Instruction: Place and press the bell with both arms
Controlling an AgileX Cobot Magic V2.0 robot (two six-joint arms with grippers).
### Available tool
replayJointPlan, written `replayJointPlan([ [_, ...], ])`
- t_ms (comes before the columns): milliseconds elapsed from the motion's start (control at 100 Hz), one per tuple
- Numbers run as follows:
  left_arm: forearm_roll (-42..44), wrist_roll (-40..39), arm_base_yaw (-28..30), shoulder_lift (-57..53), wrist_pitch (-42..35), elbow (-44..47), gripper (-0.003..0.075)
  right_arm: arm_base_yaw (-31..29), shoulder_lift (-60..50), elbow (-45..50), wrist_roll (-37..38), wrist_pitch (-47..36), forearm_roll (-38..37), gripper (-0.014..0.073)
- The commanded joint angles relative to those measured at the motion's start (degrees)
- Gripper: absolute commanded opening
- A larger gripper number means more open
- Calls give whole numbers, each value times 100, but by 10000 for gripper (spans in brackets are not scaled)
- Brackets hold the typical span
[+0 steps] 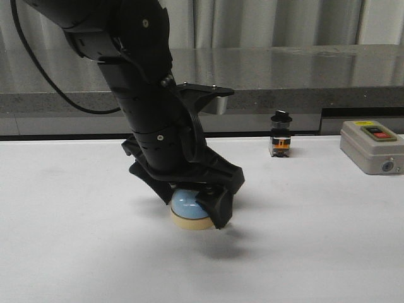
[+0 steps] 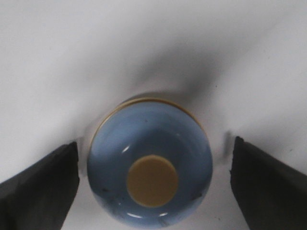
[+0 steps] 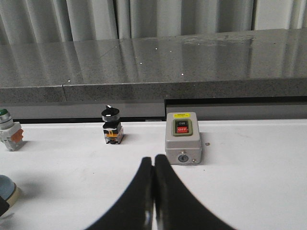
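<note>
The light-blue bell (image 1: pixel 188 212) with a cream base sits on the white table (image 1: pixel 315 240) near the middle. My left gripper (image 1: pixel 189 203) hangs right over it, one black finger on each side. In the left wrist view the bell (image 2: pixel 149 163) shows from above with its cream button; the left gripper (image 2: pixel 154 146) is open, with a gap between each finger and the dome. My right gripper (image 3: pixel 153 160) is shut and empty, well above the table, out of the front view. The bell's edge (image 3: pixel 5 191) shows in the right wrist view.
A grey box (image 1: pixel 372 146) with a red button stands at the back right, also in the right wrist view (image 3: pixel 183 139). A black selector switch (image 1: pixel 280 134) stands at the back. A green-capped white switch (image 3: pixel 8 128) shows in the right wrist view. A grey ledge runs behind.
</note>
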Motion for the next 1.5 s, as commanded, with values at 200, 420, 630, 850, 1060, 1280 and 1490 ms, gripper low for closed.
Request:
replayJointPlan([
  [200,-93,-52,-23,-765,-21,-151,621,-33,-108,-88,-9,-499,0,-60],
  [420,-93,-89,243,-1562,-31,-104,621,-33,-108,-88,-9,-499,0,-60],
  [630,-83,-217,956,-2442,-231,343,621,-33,-108,-88,-9,-499,0,-60],
  [850,-83,-327,1963,-3567,-718,1358,621,-33,-108,-88,-9,-499,0,-60],
  [1060,-93,-368,2888,-4952,-1352,2646,621,-33,-108,-88,-9,-499,0,-60],
  [1280,-83,-368,3323,-6579,-1678,3889,617,-33,-108,-88,-9,-499,0,-60],
  [1490,-83,-368,3348,-7787,-1678,4490,435,-33,-108,-88,-9,-499,0,-60],
])
